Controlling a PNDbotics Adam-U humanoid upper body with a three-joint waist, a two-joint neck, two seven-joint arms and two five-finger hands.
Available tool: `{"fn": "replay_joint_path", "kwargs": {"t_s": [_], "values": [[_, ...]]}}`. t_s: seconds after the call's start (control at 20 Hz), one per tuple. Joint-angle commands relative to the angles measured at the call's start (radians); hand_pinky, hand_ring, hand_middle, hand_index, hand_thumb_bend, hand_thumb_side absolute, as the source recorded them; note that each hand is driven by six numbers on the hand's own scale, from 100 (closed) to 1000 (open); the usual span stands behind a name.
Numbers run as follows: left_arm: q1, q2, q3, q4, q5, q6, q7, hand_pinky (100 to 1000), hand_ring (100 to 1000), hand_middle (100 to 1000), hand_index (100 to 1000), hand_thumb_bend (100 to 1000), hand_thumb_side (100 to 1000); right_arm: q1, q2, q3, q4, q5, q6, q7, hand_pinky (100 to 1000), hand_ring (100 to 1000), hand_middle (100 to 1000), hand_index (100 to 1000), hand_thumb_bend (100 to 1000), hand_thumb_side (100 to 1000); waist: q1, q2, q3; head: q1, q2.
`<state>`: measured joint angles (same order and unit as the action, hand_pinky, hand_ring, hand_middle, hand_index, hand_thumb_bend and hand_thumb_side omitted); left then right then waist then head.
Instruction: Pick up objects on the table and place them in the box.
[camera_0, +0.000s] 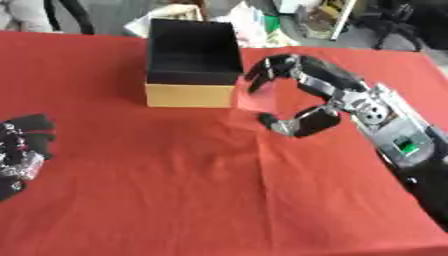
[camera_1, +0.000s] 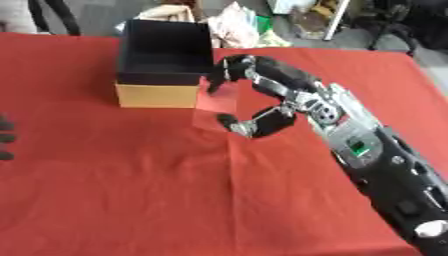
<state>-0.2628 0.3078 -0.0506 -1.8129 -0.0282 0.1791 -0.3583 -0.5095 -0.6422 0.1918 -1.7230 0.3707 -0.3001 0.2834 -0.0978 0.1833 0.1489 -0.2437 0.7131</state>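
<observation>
Beside the box (camera_0: 192, 65), just to its right, my right robot hand (camera_0: 302, 95) hangs over the red tabletop (camera_0: 175, 190) with fingers and thumb curled around a clear, reddish-looking block (camera_1: 219, 97), pinching it between them. That block sits close to the box's right front corner, whether touching it I cannot tell. Black inside with tan outer walls, the box stands upright near the far edge. My left robot hand (camera_0: 22, 150) hovers at the left edge, fingers relaxed, holding nothing.
</observation>
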Motion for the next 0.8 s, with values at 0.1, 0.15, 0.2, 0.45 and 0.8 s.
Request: {"fn": "replay_joint_path", "kwargs": {"t_s": [0.1, 0.15, 0.2, 0.45, 0.8], "values": [[-0.003, 0.012, 0.001, -0.010, -0.002, -0.001, -0.003, 719, 818, 782, 874, 100, 352, -0.088, -0.043, -0.023, 0.079, -0.024, 0.017, -0.051, 677, 634, 529, 740, 220, 100, 0.008, -0.020, 0.007, -0.001, -0.010], [-0.003, 0.011, 0.001, -0.010, -0.002, -0.001, -0.004, 719, 818, 782, 874, 100, 352, -0.108, -0.041, -0.021, 0.105, -0.022, 0.014, -0.059, 677, 634, 529, 740, 220, 100, 0.008, -0.020, 0.007, -0.001, -0.010], [-0.002, 0.010, 0.000, -0.010, -0.001, -0.001, -0.005, 719, 819, 782, 873, 100, 353, -0.127, -0.035, -0.024, 0.130, -0.017, 0.014, -0.069, 675, 638, 531, 741, 217, 100, 0.009, -0.021, 0.013, -0.004, -0.009], [-0.008, 0.007, -0.009, -0.009, 0.004, 0.000, -0.015, 719, 819, 782, 873, 100, 355, -0.253, 0.021, -0.042, 0.268, 0.032, 0.047, -0.101, 671, 642, 531, 740, 201, 100, 0.012, -0.018, 0.037, -0.011, -0.016], [-0.028, 0.001, -0.022, -0.011, 0.010, -0.001, -0.028, 719, 819, 782, 873, 100, 353, -0.382, 0.126, -0.093, 0.460, 0.133, 0.058, -0.151, 663, 639, 531, 742, 174, 100, 0.015, -0.001, 0.087, -0.044, -0.042]]}}
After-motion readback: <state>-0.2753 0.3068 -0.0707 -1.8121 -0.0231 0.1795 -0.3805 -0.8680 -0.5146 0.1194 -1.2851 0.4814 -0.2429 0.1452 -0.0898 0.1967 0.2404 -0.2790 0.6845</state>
